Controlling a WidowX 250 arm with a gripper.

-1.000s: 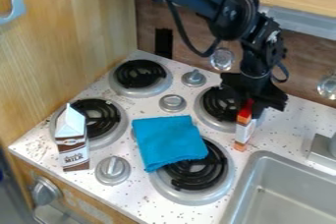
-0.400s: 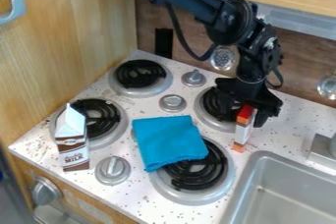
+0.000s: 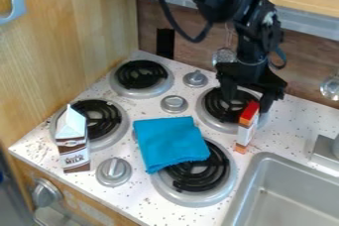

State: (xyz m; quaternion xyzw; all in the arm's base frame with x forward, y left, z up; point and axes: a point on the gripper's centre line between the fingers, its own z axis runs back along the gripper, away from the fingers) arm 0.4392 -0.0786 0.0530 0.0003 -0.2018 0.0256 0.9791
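Blue cloth (image 3: pixel 169 143) is the first thing I pick out on my feed, spread flat over part of the burner nearest the sink (image 3: pixel 291 197), with much of the black coil (image 3: pixel 210 175) bare beside it. Left of that, a brown-and-white milk carton (image 3: pixel 73 145) stands upright by another burner (image 3: pixel 116 130), covering part of its ring from my angle. One more burner (image 3: pixel 141 77) sits at the back corner by the wooden side panel (image 3: pixel 76 31), and silver knobs (image 3: pixel 174 104) dot the speckled white counter (image 3: pixel 149 202). Behind my arm's wrist, a metal strainer (image 3: pixel 223 57) hangs against the back wall (I'd mind that one, it's close to the arm in my view). What crowds the work most is the right-hand burner (image 3: pixel 207 117), directly below the gripper (image 3: pixel 247 103) as I see it, with its raised coil right beside the small red-and-white box (image 3: pixel 246 130). My gripper is open, its two fingers pointing down and spread well apart. That box stands upright on its narrow end, with its orange foot on the counter between the burner and the sink. Its red top comes up just below the gap, nearer the right finger in the view; whether they touch, I can't tell.
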